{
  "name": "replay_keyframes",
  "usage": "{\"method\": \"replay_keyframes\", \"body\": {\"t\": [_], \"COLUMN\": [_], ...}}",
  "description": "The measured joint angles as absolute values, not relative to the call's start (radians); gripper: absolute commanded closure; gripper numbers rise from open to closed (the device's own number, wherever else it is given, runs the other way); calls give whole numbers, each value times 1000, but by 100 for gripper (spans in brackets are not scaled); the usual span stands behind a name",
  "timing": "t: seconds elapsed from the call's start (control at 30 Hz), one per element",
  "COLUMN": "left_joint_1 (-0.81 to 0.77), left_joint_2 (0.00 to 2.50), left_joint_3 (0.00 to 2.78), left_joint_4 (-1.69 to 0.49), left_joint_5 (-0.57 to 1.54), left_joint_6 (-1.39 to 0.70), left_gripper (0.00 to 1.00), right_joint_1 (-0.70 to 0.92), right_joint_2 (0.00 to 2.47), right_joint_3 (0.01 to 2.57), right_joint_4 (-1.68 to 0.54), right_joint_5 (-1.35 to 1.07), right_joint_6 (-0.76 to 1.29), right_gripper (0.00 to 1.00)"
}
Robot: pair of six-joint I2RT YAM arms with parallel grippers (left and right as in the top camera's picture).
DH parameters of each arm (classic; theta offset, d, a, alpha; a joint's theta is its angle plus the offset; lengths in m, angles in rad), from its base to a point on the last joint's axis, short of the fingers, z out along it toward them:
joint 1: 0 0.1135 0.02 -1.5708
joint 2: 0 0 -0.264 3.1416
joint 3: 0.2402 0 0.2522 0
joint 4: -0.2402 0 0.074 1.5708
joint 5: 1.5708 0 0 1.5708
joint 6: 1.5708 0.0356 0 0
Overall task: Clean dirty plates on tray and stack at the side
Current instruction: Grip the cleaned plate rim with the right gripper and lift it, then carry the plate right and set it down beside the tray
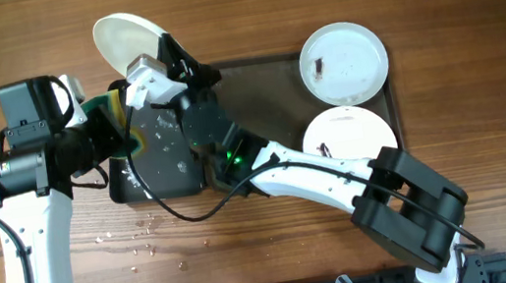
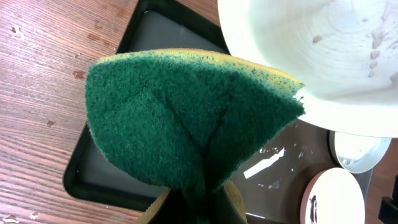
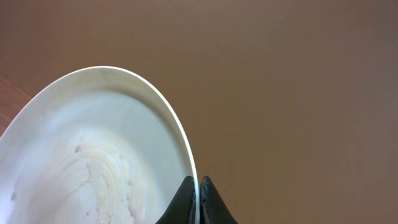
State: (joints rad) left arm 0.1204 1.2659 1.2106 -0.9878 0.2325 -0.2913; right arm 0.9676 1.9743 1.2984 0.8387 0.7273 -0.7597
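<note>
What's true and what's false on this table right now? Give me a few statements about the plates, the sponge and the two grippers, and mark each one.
1. The right gripper pinches the rim of a white plate. True.
2. The left gripper is empty. False: it is shut on the green sponge.
3. Two other plates lie on the large tray. True.
4. Those two plates are spotless. False: each shows a small dark smudge.
5. The held plate lies flat on the table. False: it is held up and tilted.
</note>
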Motion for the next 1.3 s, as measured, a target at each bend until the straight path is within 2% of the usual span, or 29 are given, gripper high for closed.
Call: {"method": "replay_keyframes", "body": {"t": [0.13, 0.3, 0.43, 0.57, 0.77, 0.97, 1.17, 1.3], "left_joint_1": [120, 120, 120, 120, 120, 120, 120, 120], "left_joint_2": [1266, 1266, 1266, 1266, 1266, 1266, 1266, 1278], "left_joint_3": [1211, 1211, 1211, 1211, 1211, 1210, 1210, 1210], "left_joint_4": [-988, -988, -988, -987, -981, -974, -961, -961], "left_joint_5": [233, 233, 233, 233, 233, 233, 233, 233], "left_joint_6": [-291, -291, -291, -291, -291, -291, -291, -291], "left_gripper": [96, 96, 96, 95, 96, 95, 95, 95], "right_joint_1": [949, 884, 797, 685, 491, 123, -215, -385], "right_joint_2": [1972, 1964, 1964, 1905, 1683, 1640, 1642, 1642], "right_joint_3": [1300, 1304, 1302, 1301, 1308, 1311, 1310, 1310], "right_joint_4": [722, 319, 210, 136, -167, -462, -585, -657], "right_joint_5": [734, 653, 408, 77, -120, -153, -156, -164], "right_joint_6": [-643, -250, 44, 182, 274, 295, 303, 303], "right_gripper": [96, 96, 96, 96, 96, 96, 96, 96]}}
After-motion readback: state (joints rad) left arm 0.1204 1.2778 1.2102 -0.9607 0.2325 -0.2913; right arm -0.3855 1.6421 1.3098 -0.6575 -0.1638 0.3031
